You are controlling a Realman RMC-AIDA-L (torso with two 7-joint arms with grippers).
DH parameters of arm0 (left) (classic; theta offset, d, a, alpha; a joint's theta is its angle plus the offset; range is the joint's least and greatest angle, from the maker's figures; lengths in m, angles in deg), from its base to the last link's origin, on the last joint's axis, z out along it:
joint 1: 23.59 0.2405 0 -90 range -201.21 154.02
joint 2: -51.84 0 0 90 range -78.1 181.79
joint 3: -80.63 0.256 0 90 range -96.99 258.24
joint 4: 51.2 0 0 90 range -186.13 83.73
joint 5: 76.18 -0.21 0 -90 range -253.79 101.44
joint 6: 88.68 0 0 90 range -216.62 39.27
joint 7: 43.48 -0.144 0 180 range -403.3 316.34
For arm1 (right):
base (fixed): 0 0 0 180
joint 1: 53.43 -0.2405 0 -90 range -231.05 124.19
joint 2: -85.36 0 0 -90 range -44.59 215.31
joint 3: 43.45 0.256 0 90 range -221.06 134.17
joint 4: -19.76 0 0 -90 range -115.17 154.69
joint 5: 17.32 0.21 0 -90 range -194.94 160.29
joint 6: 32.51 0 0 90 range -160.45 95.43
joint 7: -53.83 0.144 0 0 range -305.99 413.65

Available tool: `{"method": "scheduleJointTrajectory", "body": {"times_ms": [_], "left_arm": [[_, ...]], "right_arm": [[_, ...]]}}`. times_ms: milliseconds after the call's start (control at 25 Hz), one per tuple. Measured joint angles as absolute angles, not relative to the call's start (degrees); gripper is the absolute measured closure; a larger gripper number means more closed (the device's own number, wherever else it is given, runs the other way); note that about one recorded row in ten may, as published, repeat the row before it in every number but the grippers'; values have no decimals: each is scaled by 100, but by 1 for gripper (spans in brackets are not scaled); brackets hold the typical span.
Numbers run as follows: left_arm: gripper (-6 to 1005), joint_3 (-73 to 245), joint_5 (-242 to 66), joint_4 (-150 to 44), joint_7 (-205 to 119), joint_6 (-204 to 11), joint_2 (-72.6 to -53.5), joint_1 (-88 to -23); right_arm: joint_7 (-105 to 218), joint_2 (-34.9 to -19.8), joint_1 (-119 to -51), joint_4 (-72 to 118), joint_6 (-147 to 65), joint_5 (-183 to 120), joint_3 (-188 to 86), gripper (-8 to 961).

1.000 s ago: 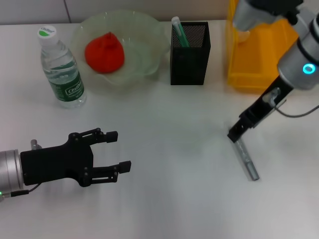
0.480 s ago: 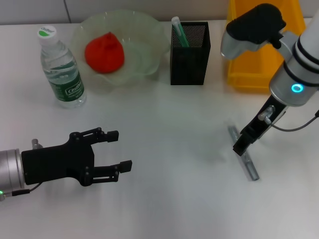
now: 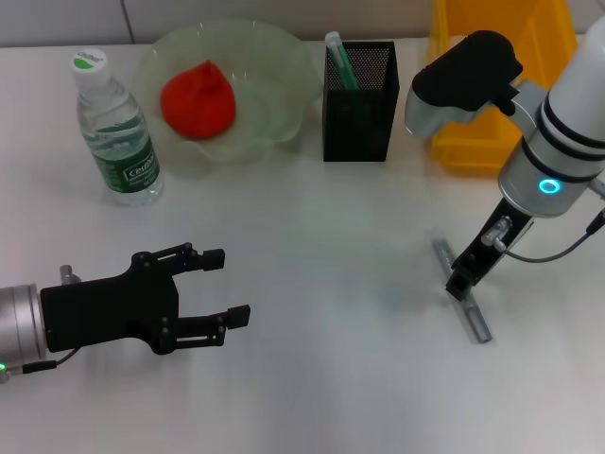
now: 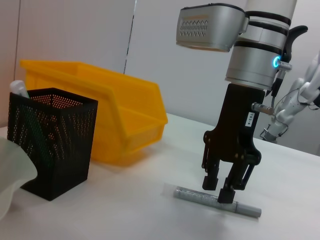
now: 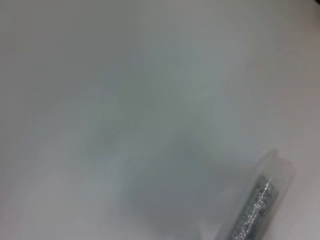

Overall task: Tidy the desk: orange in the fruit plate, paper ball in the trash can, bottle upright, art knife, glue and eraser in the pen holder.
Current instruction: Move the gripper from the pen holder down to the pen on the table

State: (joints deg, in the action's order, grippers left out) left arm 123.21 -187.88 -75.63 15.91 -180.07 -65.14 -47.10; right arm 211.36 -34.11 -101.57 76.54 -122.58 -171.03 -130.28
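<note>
- The left gripper (image 3: 232,284) hovers low over the desk (image 3: 321,378), its 2 fingers apart, holding nothing.
- The water bottle (image 3: 115,132) stands upright beside the fruit plate (image 3: 284,71), which holds the orange (image 3: 197,99).
- The black mesh pen holder (image 3: 360,90) has 1 green glue stick (image 3: 338,59) inside.
- The right gripper (image 4: 223,189) is down on the silver art knife (image 3: 465,295), fingers apart on both sides of it; the knife lies flat on the desk.

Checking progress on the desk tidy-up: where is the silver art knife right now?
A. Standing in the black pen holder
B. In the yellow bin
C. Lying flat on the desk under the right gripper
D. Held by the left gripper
C: the art knife lies flat on the white desk, with the right gripper lowered over it, fingers astride it and open.
</note>
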Motion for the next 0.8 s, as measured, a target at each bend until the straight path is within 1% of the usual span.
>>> {"method": "scheduleJointTrajectory", "body": {"times_ms": [120, 440, 800], "left_arm": [[159, 12307, -18788, -7563, 1587, -18007, -6514, -4705], [159, 12296, -18789, -7563, 1570, -18008, -6514, -4704], [159, 12305, -18788, -7563, 1590, -18008, -6503, -4706]], "right_arm": [[21130, -3417, -10158, 7636, -12240, -17095, -13030, 538], [21131, -3418, -10176, 7523, -12120, -17078, -13037, 532], [21127, -3424, -10177, 7471, -12068, -17077, -13045, 590]]}}
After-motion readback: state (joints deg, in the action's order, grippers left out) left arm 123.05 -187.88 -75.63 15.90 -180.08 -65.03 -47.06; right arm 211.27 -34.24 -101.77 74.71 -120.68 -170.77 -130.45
